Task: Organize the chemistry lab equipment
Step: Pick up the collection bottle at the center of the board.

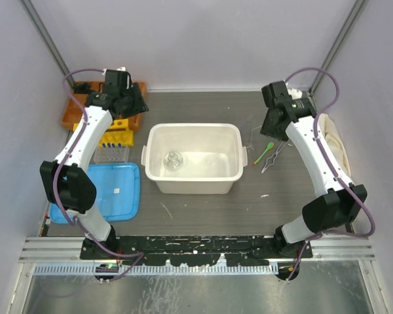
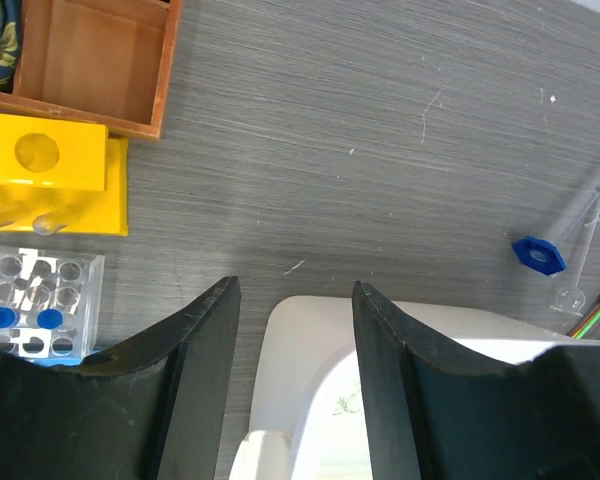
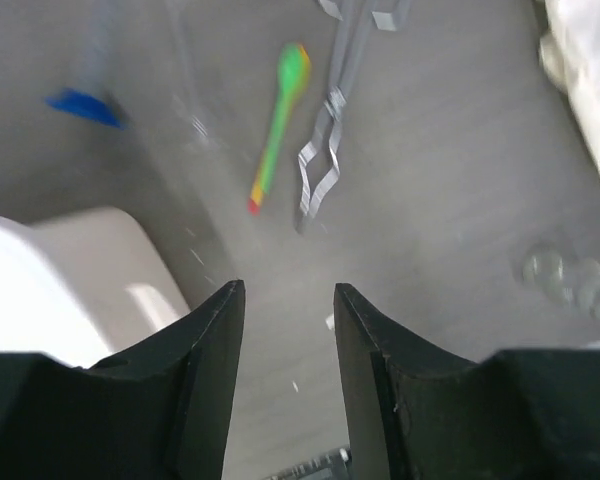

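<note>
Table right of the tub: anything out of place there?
Yes. A blue-footed measuring cylinder lies flat on the table past the tub's far right corner instead of standing upright. The green spoon and forceps lie loose beside it. No spill or breakage shows.

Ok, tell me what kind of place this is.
Probably a robot test bench staged as a chemistry station: two arms bolted to a walled-in table, a yellow tube rack, a glass flask in a white tub.
</note>
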